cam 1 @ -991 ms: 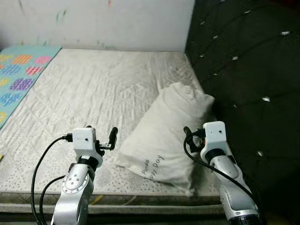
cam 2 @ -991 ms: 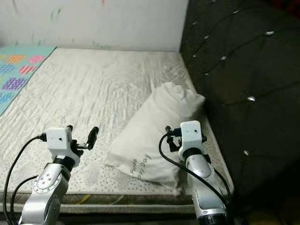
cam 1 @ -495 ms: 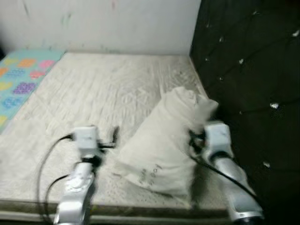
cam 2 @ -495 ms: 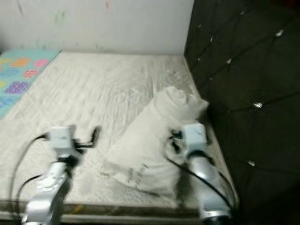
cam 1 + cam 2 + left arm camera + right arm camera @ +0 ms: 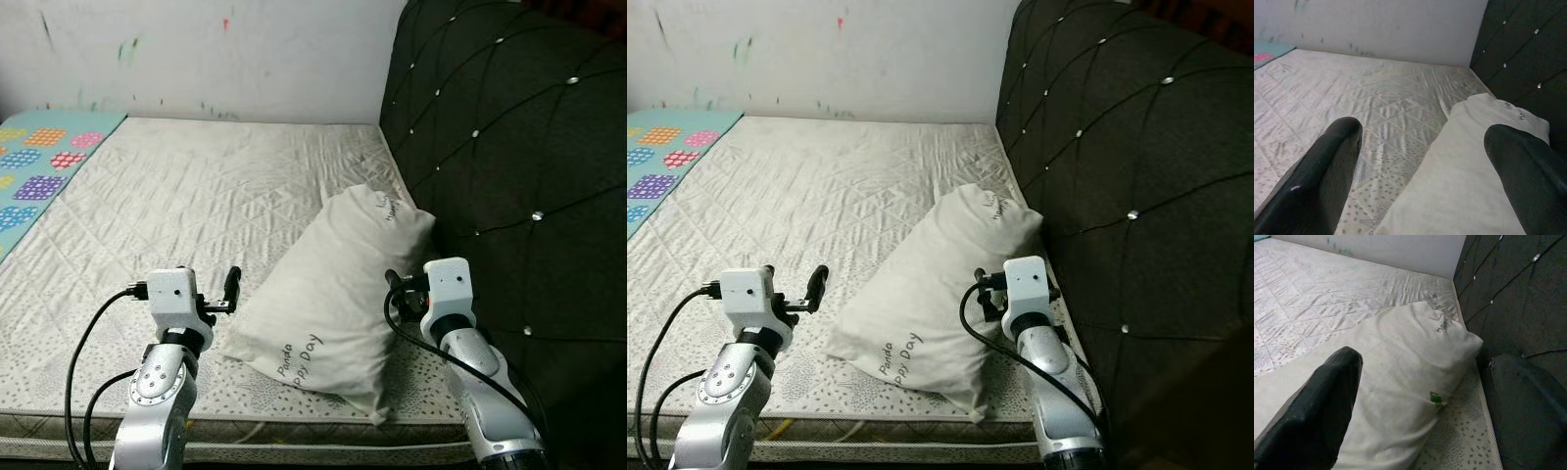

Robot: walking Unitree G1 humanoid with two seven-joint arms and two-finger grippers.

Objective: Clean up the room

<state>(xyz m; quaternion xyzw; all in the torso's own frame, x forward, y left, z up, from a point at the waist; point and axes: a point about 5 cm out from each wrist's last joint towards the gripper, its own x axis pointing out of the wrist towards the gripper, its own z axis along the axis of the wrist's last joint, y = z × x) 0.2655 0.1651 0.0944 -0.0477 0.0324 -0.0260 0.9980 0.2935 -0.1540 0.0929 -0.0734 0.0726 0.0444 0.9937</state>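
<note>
In the left eye view you face a bare quilted grey-white mattress set against a black button-tufted headboard. A plump white fabric pillow printed "Panda Day" lies on it at a slant, its long axis running from the near edge of the bed up toward the headboard corner. Your left end effector hovers just beside the pillow's lower left corner; your right end effector sits at the pillow's right flank, between it and the headboard. A pastel patterned play mat lies along the far left.

The right eye view shows the same layout, with the pillow squarely between both arms.

In the left wrist view, the 2 fingers stand wide apart, empty, and the pillow lies ahead, toward the headboard side.

In the right wrist view, the fingers are also spread wide and hold nothing, the pillow directly ahead. Judging from this, the right arm is slightly nearer the pillow's body.
</note>
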